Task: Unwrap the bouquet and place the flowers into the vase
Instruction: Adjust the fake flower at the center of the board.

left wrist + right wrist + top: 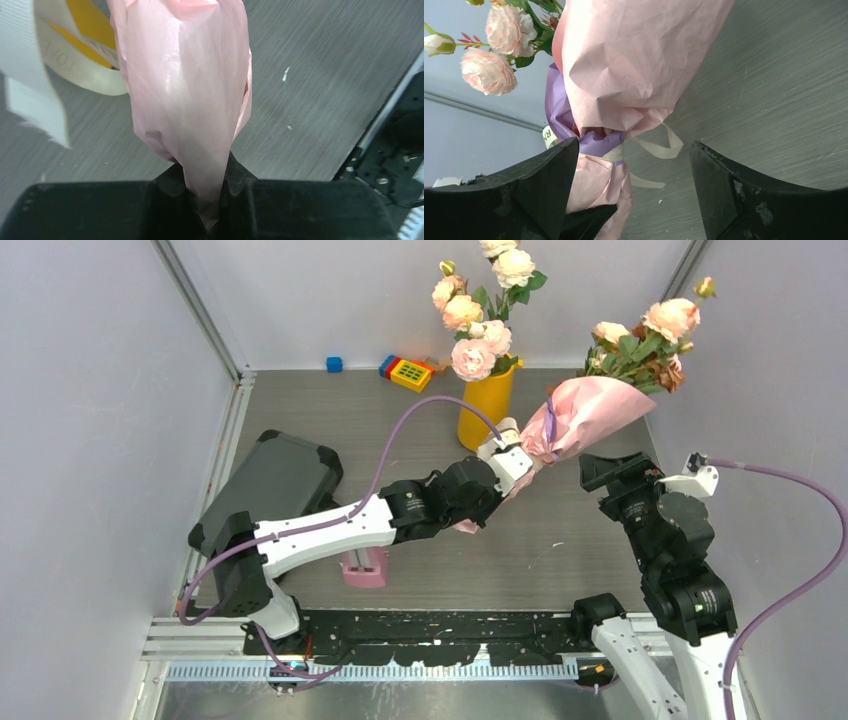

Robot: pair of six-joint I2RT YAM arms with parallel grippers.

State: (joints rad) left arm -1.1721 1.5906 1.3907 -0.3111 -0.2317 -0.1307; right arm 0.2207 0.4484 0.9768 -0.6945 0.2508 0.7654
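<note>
**Q:** Where was the bouquet [585, 415] held?

**A:** It was held off the bench [560, 550] by its twisted paper tail, which was pinched between the nearly closed jaws of the left gripper [515, 462]. The cone was tilted up and to the right, just beside the yellow vase [487, 405]. This kept the flowers [650, 340] apart from the larger roses [475, 315] seated in it.

**Q:** And the right gripper [605, 472]?

**A:** Its jaws were spread wide and nothing was gripped. The tied neck, where beige ribbon [659, 150] was wound over lilac paper [559, 107], was framed between them. Contact could not be told. The wrapping was judged not yet undone. The tail was probably gripped so the bundle was steadied while the ribbon was worked at.
</note>
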